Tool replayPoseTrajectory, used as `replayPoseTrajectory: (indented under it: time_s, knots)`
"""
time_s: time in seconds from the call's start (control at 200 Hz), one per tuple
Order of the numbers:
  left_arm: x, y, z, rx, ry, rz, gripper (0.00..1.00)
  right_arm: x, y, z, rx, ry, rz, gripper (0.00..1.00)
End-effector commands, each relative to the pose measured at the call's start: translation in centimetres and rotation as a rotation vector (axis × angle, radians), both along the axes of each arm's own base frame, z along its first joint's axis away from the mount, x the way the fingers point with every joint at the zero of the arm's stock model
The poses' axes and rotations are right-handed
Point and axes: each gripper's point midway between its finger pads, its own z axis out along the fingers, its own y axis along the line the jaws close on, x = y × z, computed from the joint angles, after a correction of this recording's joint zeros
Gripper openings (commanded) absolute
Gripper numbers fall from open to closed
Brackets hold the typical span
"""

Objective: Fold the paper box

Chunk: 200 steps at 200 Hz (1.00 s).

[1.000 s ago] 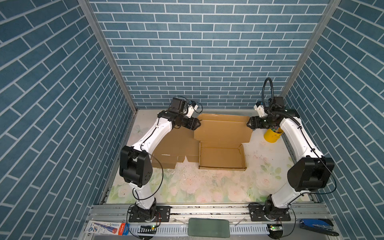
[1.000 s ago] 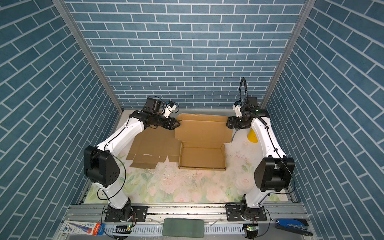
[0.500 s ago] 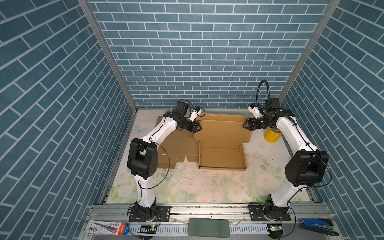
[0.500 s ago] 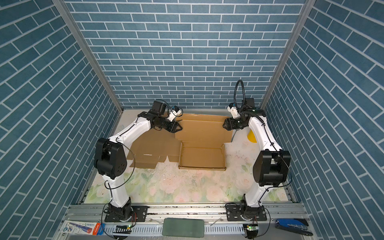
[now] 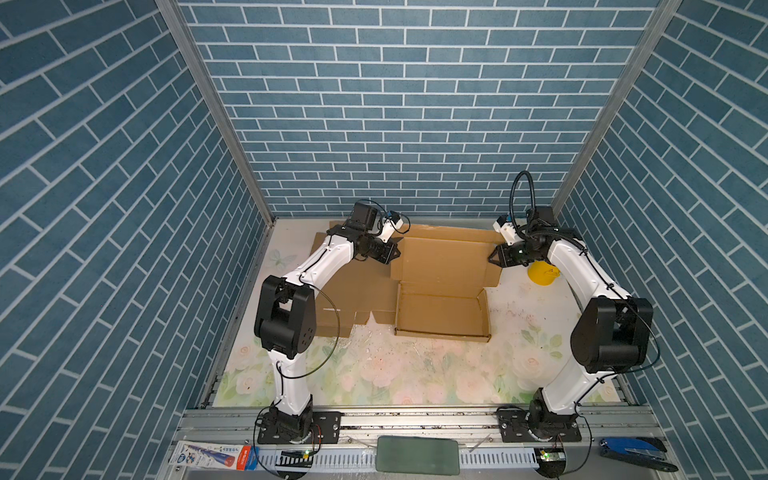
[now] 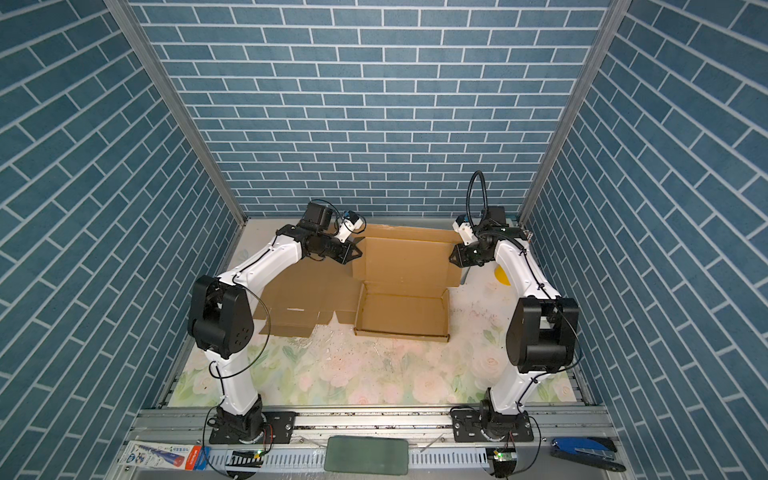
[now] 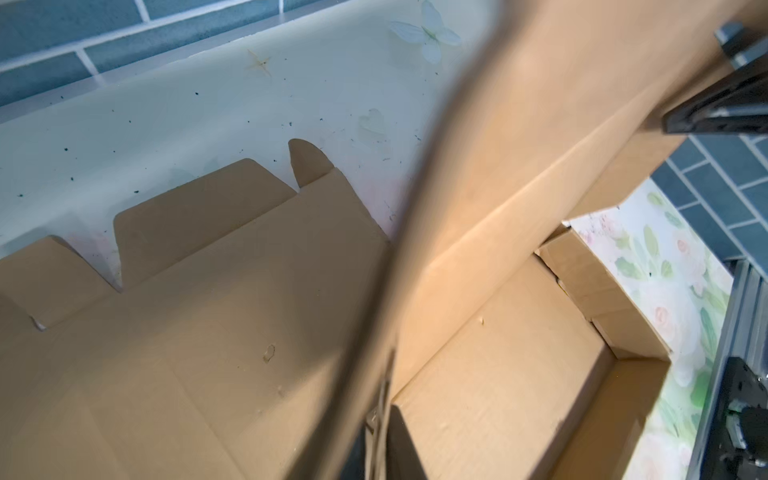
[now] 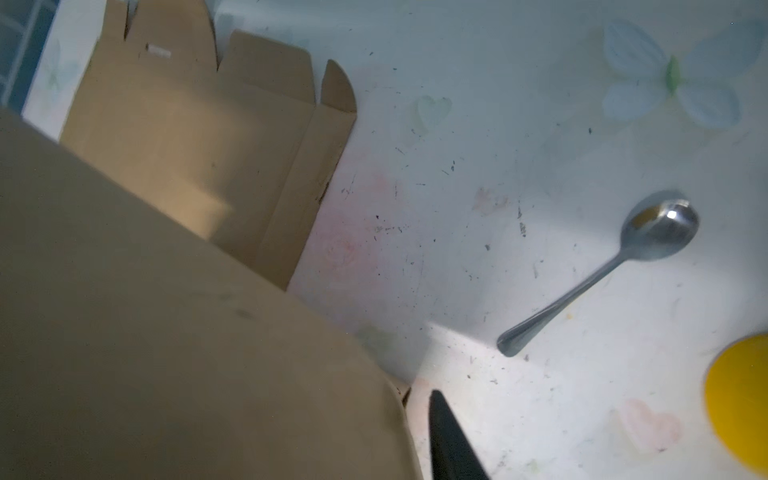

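Observation:
The brown paper box shows in both top views: its shallow tray (image 5: 442, 311) (image 6: 401, 313) lies on the table and its lid (image 5: 440, 257) (image 6: 401, 259) stands tilted up behind it. My left gripper (image 5: 392, 251) (image 6: 355, 251) is at the lid's left edge. In the left wrist view it (image 7: 380, 415) is shut on the blurred flap edge (image 7: 436, 166). My right gripper (image 5: 494, 257) (image 6: 453, 257) is at the lid's right edge. The right wrist view shows only one dark finger (image 8: 446, 440) close beside the cardboard (image 8: 187, 353), which hides the other.
A second flat cardboard blank (image 5: 353, 286) (image 6: 307, 291) lies left of the box under my left arm. A yellow object (image 5: 542, 274) (image 8: 739, 399) and a metal spoon (image 8: 602, 274) lie to the right, near my right arm. Brick walls enclose three sides.
Both arms have moved down at the lid's side edges. Both grippers have narrowed, the left one closing onto the lid's left flap.

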Motion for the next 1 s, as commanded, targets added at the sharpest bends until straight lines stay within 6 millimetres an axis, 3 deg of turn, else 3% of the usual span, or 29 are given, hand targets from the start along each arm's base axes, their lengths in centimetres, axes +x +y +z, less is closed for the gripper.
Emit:
replayPoseTrajectory:
  time_s: [0.0, 0.11, 0.3, 0.525, 0.645, 0.765, 0.995]
  knots:
    - [-0.5, 0.0, 0.5, -0.021, -0.017, 0.031, 0.07, -0.1, -0.8, 0.9, -0.007, -0.076, -0.070, 0.17]
    - [-1.0, -0.2, 0.7, -0.014, -0.055, 0.047, 0.00, -0.4, -0.8, 1.2, 0.027, -0.130, -0.122, 0.08]
    - [-1.1, 0.0, 1.3, -0.017, -0.117, 0.131, 0.00, -1.4, -0.5, 1.2, 0.040, -0.152, -0.189, 0.00]
    - [0.5, -0.2, 6.6, -0.161, -0.281, 0.307, 0.00, -0.9, -1.0, 4.7, 0.122, -0.291, -0.400, 0.00]
    - [1.1, -1.8, 7.5, -0.215, -0.335, 0.361, 0.00, -0.1, -0.7, 5.7, 0.177, -0.373, -0.491, 0.00]
    - [1.5, -3.4, 7.0, -0.209, -0.390, 0.386, 0.00, 0.8, -0.8, 5.6, 0.186, -0.446, -0.575, 0.00]
    - [0.6, -4.6, 2.3, -0.213, -0.389, 0.411, 0.00, 0.4, 0.8, 2.6, 0.189, -0.510, -0.626, 0.00]
